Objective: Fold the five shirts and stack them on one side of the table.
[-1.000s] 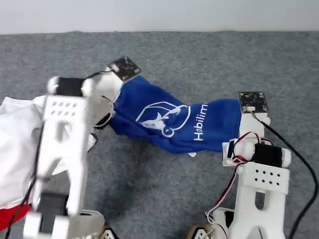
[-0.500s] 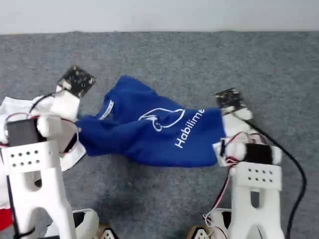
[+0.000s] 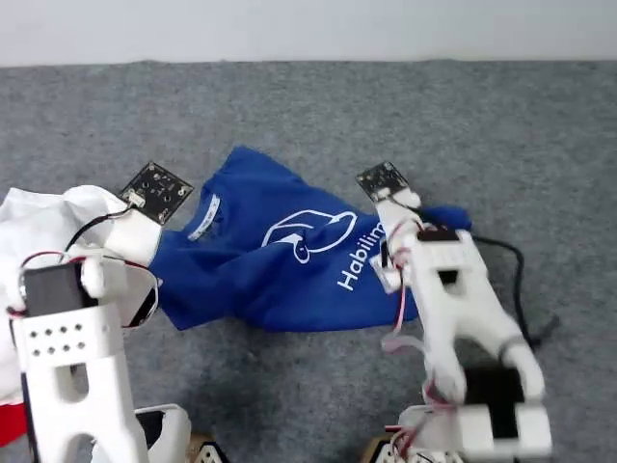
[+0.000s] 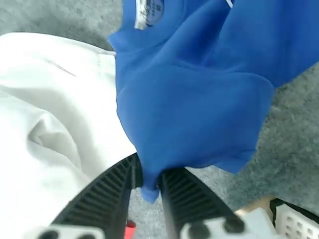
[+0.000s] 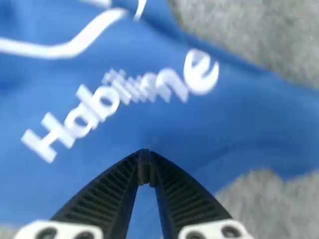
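A blue shirt [image 3: 280, 275] with white print lies crumpled across the middle of the grey table [image 3: 540, 145]. My left gripper [image 4: 147, 183] is shut on a fold at the shirt's left edge [image 4: 199, 99], right above a white shirt [image 4: 45, 129]. In the high view that arm stands at the left, its gripper [image 3: 157, 282] at the blue cloth's left end. My right gripper [image 5: 144, 167] is shut, its empty tips just above the blue shirt [image 5: 239, 114] just under the lettering. The right arm [image 3: 434, 280] leans over the shirt's right part.
A heap of white shirt [image 3: 39, 241] lies at the table's left edge, with a bit of red cloth [image 3: 8, 424] below it. A black cable [image 3: 516, 280] trails right of the right arm. Bare grey table stretches along the back and the right.
The left arm drew back toward the front left with the shirt's edge. The right arm swung left over the shirt, and the cloth was drawn left and lies more spread out.
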Robot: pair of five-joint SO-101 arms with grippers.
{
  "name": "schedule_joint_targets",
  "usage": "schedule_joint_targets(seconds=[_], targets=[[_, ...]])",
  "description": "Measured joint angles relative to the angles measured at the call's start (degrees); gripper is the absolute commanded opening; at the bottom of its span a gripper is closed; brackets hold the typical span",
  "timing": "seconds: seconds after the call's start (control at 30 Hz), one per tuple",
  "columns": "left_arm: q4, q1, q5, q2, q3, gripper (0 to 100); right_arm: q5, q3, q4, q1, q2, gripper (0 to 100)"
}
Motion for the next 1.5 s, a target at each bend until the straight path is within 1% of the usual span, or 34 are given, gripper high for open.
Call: schedule_joint_targets(seconds=[0.23, 0.43, 0.53, 0.67, 0.93, 1.13, 1.2, 1.37, 1.5], targets=[[0.0, 0.0, 2.29, -4.66, 0.0, 1, 0.0, -26.9, -0.35, -0.09, 23.47, 0.8], [0.0, 0.0, 2.46, -5.98, 2.02, 1, 0.09, -48.44, 0.18, -0.79, 36.4, 0.8], [0.0, 0.0, 2.46, -6.15, 4.13, 1, 0.09, -55.12, 5.01, -1.05, 37.63, 0.8], [0.0, 0.0, 2.46, -6.15, 5.19, 1, 0.09, -61.63, 14.24, -2.64, 37.63, 0.8], [0.0, 0.0, 2.46, -6.15, 5.27, 1, 0.09, -67.69, 36.31, -5.45, 36.48, 0.8], [0.0, 0.0, 2.46, -6.15, 5.27, 1, 7.03, -68.31, 54.15, -6.33, 34.55, 0.8], [0.0, 0.0, 2.46, -6.15, 5.27, 1, 7.74, -67.6, 55.56, -6.42, 34.55, 0.8], [0.0, 0.0, 4.13, -6.15, 5.27, 1, 9.14, -62.24, 54.86, -5.98, 34.55, 0.9], [0.0, 0.0, 4.31, -6.15, 5.27, 1, 9.32, -61.19, 48.35, -6.24, 37.27, 0.9]])
